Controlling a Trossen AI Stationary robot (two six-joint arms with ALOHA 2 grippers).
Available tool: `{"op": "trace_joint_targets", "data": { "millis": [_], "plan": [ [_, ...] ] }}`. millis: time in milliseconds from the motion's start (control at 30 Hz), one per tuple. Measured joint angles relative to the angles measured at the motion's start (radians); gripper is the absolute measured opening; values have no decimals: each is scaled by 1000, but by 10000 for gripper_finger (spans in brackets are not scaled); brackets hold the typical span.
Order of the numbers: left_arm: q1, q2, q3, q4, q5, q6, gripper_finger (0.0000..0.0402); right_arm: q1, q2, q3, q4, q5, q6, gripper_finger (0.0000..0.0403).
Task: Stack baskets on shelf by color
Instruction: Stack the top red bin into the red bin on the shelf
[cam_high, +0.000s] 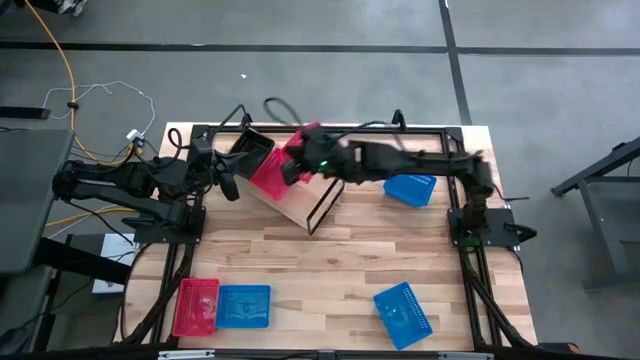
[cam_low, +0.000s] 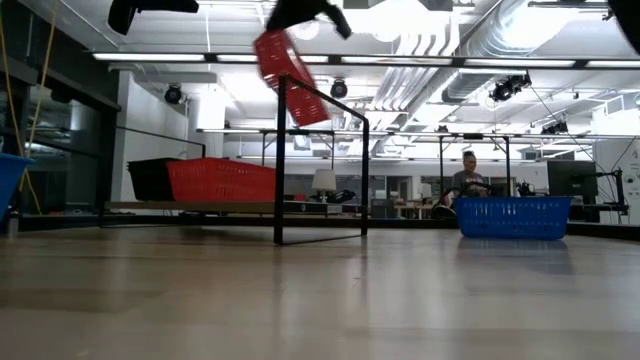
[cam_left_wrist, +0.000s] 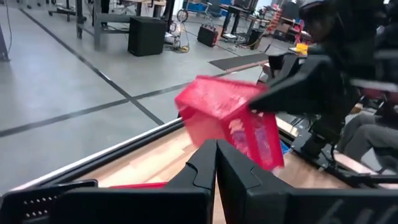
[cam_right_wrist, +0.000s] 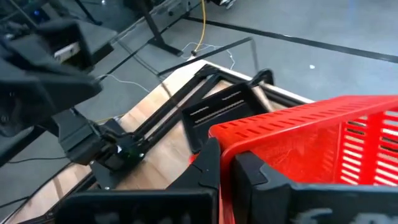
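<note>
Your right claw (cam_high: 300, 150) is clamped on the rim of a red basket (cam_low: 290, 62), holding it tilted in the air above the shelf (cam_high: 300, 205). In the right wrist view the two fingers (cam_right_wrist: 208, 165) pinch the near wall of that basket (cam_right_wrist: 311, 149), with its mesh side running away from the claw. From table height it hangs over the thin black frame (cam_low: 320, 165) at the shelf's end, clear of the baskets below.

Count the baskets you can see: three red, three blue, one black.

- Red: the one in your right claw; a second (cam_high: 268, 172) lying on the shelf just below and beside the claw; a third (cam_high: 195, 306) well away from it, at the near edge of the table on the left arm's side.
- Blue: one (cam_high: 411, 188) under the right arm's forearm, behind the claw toward that arm's base; one (cam_high: 244, 306) touching the far-off red one at the near edge; one (cam_high: 402, 314) at the near edge on the right arm's side, turned at an angle.
- Black: one (cam_high: 252, 148) on the shelf next to the red one, just beside the claw toward the left arm.

Your left claw (cam_high: 228, 187) waits with its fingers (cam_left_wrist: 202, 171) pressed together, empty, just beside the shelf's black-basket end, facing the raised red basket (cam_left_wrist: 230, 121).

A person (cam_low: 468, 180) sits in the room beyond the table.
</note>
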Motion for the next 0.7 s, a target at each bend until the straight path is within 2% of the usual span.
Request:
{"op": "trace_joint_targets", "data": {
  "millis": [167, 400, 700],
  "plan": [
    [0, -1, 0, 0, 0, 44, 0, 23, 159, 167, -25, 9, -3, 2],
    [0, -19, 0, 0, 1, 86, 0, 35, 340, 390, -172, 104, -55, 2],
    [0, -54, 0, -1, -7, 125, 0, 41, 388, 338, -102, 167, -46, 1]
  ]
}}
